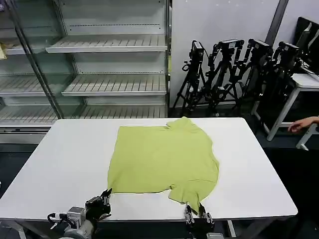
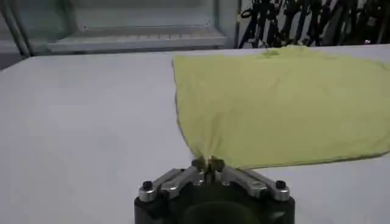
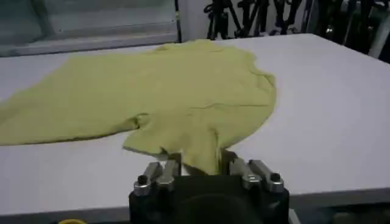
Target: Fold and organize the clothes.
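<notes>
Pinching T-shirt [image 1: 164, 157] near-edge corners, left tool [image 1: 103, 198], right tool [image 1: 197, 213], both clamped.

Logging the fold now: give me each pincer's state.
Left pincer: closed on the T-shirt near corner.
Right pincer: closed on the T-shirt's near sleeve edge.

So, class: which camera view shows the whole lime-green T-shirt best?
The head view: the T-shirt lies whole on the white table. The left wrist view shows the left gripper pinching one corner; the right wrist view shows the right gripper gripping the near sleeve.
</notes>
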Motion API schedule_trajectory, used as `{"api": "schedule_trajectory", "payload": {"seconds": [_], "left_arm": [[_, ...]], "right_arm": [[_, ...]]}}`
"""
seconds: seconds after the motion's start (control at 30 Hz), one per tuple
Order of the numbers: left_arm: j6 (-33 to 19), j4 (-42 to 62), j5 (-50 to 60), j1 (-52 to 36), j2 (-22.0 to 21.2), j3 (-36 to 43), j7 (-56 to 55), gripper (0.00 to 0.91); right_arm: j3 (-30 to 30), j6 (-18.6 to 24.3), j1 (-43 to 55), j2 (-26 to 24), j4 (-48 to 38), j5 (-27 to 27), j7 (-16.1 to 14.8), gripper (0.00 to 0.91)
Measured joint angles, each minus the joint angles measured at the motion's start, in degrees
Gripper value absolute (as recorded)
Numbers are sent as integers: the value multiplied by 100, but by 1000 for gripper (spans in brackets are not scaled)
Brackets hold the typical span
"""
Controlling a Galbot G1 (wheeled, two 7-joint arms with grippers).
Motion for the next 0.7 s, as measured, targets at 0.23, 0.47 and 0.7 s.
{"api": "schedule_trajectory", "payload": {"seconds": [0.23, 0.47, 0.7], "left_arm": [[6, -173, -28, 113, -36, -95, -5, 20], [-6, -537, -75, 313, -79, -226, -52, 20], [-20, -1002, -109, 617, -60, -381, -71, 20]], "right_arm": [[31, 137, -286, -113, 276, -113, -99, 0], [137, 208, -623, -268, 754, -210, -151, 0], [337, 244, -922, -441, 1251, -173, -224, 0]]}}
